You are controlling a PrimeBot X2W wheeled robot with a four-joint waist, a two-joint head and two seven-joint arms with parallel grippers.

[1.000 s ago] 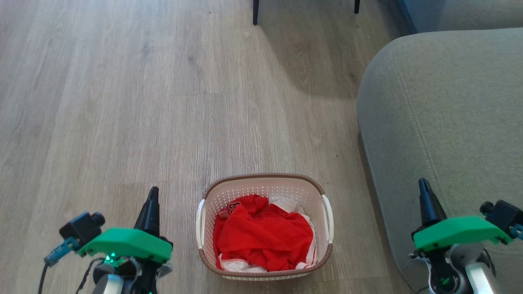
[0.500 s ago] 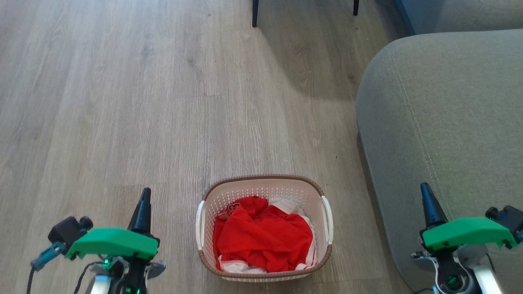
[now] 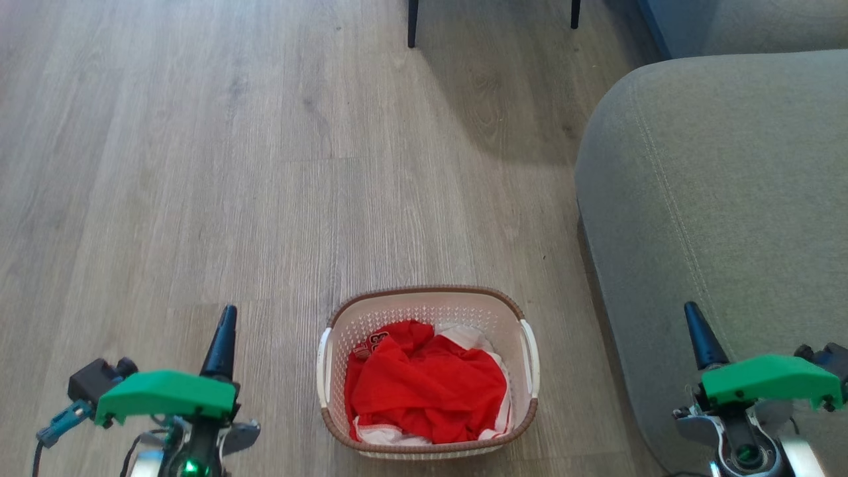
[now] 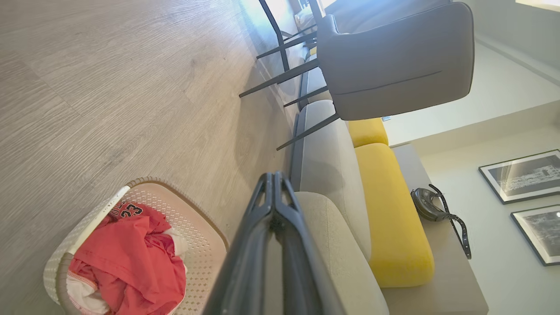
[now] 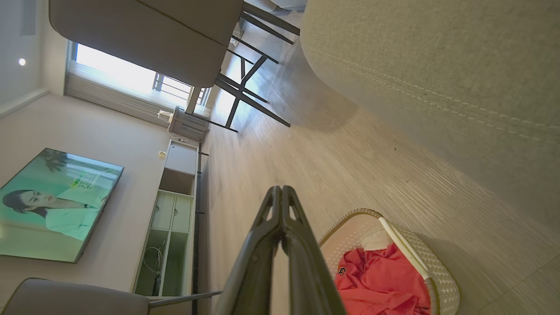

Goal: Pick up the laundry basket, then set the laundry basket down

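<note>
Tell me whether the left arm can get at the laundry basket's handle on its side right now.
Probably yes. The left gripper hangs beside the laundry basket, with bare floor between it and the white handle; it is shut and would need to open first.

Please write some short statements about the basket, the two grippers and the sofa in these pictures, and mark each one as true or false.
1. The laundry basket stands on the wooden floor. True.
2. The left gripper grips the basket. False: it is shut on nothing and is apart from the basket.
3. Red clothing lies in the basket. True.
4. The right gripper is open. False: it is shut.
5. The grey sofa is at the basket's left. False: it is at the robot's right.
</note>
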